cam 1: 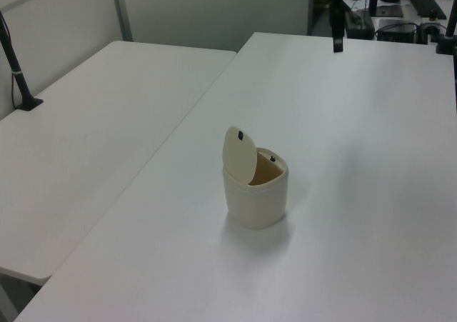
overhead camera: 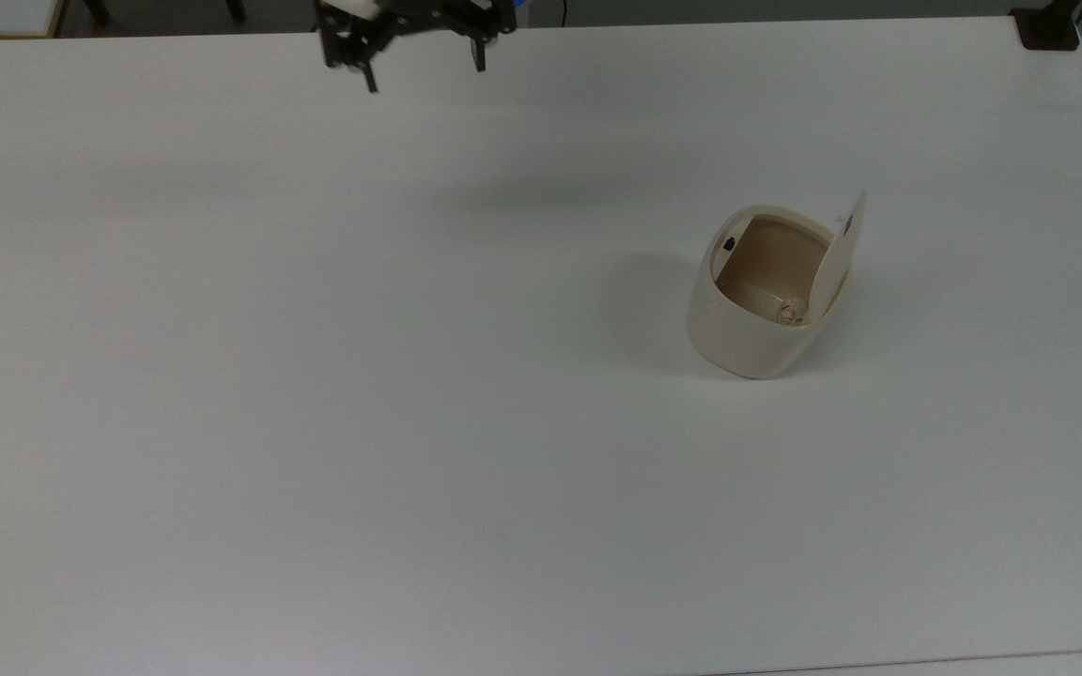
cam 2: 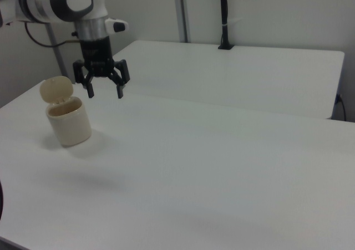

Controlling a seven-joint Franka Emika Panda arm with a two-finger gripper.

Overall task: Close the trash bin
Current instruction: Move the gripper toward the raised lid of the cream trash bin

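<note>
Cream-beige and rounded, a small plastic trash bin stands upright on a broad white table, its flat hinged lid tipped up on end and leaving the tan interior exposed. In the top view the bin sits toward the top view's right, with the raised lid on the side nearer the top view's right edge; a small black button shows on the rim opposite the lid, and a pale crumpled scrap lies at the bottom of the bin. In the left view the bin stands near the middle of the table, the lid upright on the left view's left. The robot arm's black two-finger gripper hangs above the table with its fingers spread wide apart and nothing between them, pointing downward. In the right view it hovers just to the right view's right of the bin, higher than the lid and not touching it. In the top view the gripper sits at the table's far edge, well apart from the bin.
</note>
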